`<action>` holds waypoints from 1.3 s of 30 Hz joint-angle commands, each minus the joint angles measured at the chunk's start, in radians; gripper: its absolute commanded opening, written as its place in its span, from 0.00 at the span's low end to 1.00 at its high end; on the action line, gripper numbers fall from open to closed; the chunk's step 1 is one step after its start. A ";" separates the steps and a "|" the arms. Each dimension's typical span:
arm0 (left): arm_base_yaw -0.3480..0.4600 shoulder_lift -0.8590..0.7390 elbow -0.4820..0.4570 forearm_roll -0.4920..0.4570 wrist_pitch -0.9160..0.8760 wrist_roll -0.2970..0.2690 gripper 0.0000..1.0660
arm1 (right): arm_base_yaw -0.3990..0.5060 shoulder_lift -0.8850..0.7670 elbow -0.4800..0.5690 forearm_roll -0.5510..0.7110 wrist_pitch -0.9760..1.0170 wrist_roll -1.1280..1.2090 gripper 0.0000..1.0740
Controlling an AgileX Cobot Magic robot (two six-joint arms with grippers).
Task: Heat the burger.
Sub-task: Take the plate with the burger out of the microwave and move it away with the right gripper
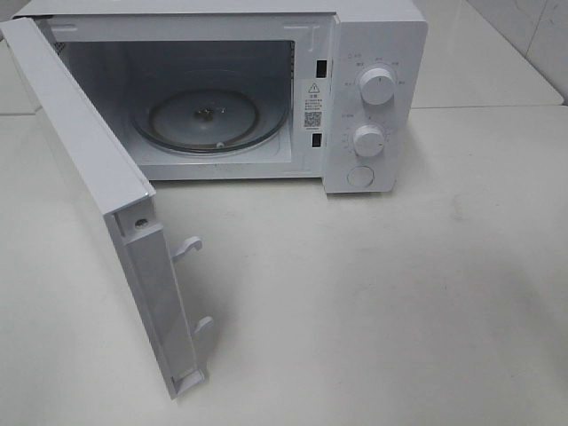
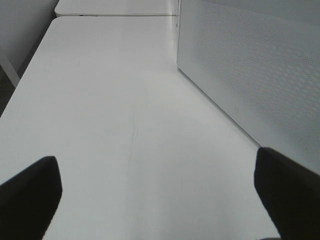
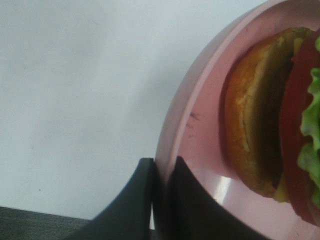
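With the microwave [image 1: 266,98] door [image 1: 98,222] swung wide at left of the overhead frame, the right gripper [image 3: 161,200] pinches the pink plate [image 3: 200,150] rim, burger [image 3: 270,115] aboard, ready to carry it onto the glass turntable [image 1: 206,120]; the left gripper [image 2: 160,200] hangs spread, empty.

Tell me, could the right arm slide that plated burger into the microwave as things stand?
Probably yes: the right gripper pinches the pink plate rim, the door is swung wide, and the glass turntable is bare.

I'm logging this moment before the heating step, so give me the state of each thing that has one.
Microwave door: swung wide open.
Glass turntable: bare.
Left gripper: open, holding nothing.
Right gripper: shut on the pink plate rim.
Burger: on the plate.
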 commanded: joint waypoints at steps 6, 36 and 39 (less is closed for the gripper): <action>0.002 -0.008 0.000 -0.002 -0.011 -0.001 0.92 | -0.004 0.129 -0.007 -0.122 -0.025 0.187 0.00; 0.002 -0.008 0.000 -0.002 -0.011 -0.001 0.92 | -0.004 0.592 -0.007 -0.158 -0.264 0.522 0.00; 0.002 -0.008 0.000 -0.002 -0.011 -0.001 0.92 | -0.004 0.642 -0.007 -0.168 -0.305 0.558 0.00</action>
